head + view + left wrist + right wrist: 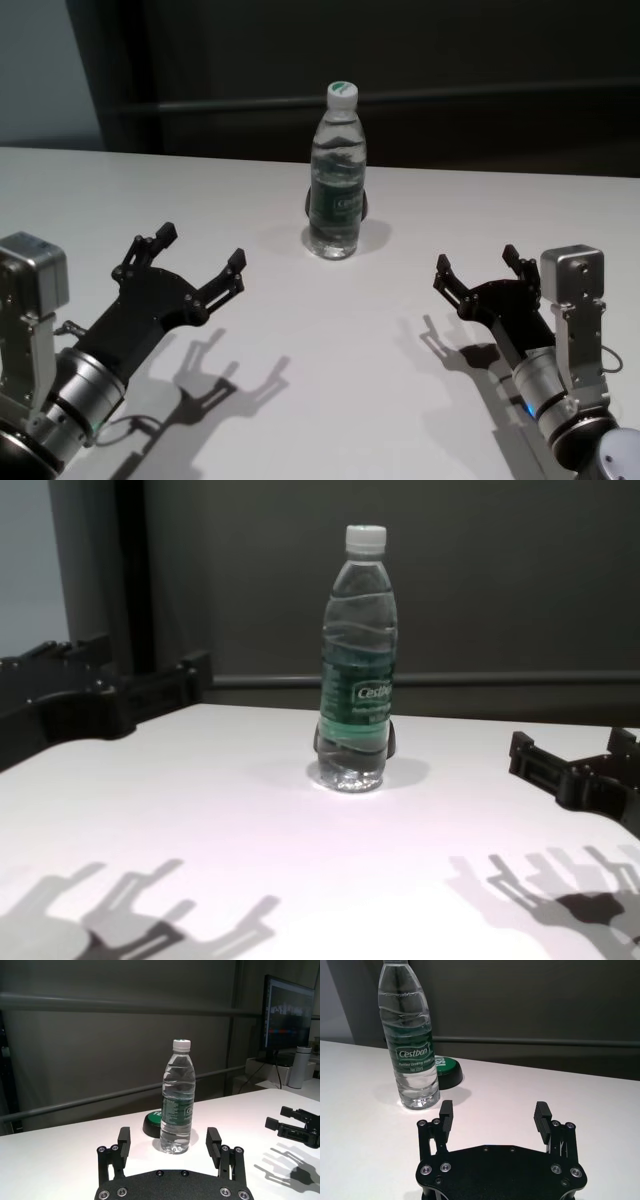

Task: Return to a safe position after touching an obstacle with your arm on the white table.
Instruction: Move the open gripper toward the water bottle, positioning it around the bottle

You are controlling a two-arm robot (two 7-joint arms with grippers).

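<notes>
The obstacle, a clear water bottle [335, 170] with a white cap and dark green label, stands upright at the far middle of the white table [390, 400]. My left gripper [200, 250] is open and empty, hovering over the table near-left of the bottle and apart from it. My right gripper [477, 262] is open and empty, near-right of the bottle and also apart from it. The bottle shows in the left wrist view [178, 1095], the right wrist view [412, 1045] and the chest view [358, 670]. Nothing touches it.
A round dark puck with a green top [445, 1067] lies just behind the bottle. A dark wall with a horizontal rail [500, 95] runs behind the table's far edge. A monitor [290, 1015] and a white flask [301, 1066] stand beyond the table.
</notes>
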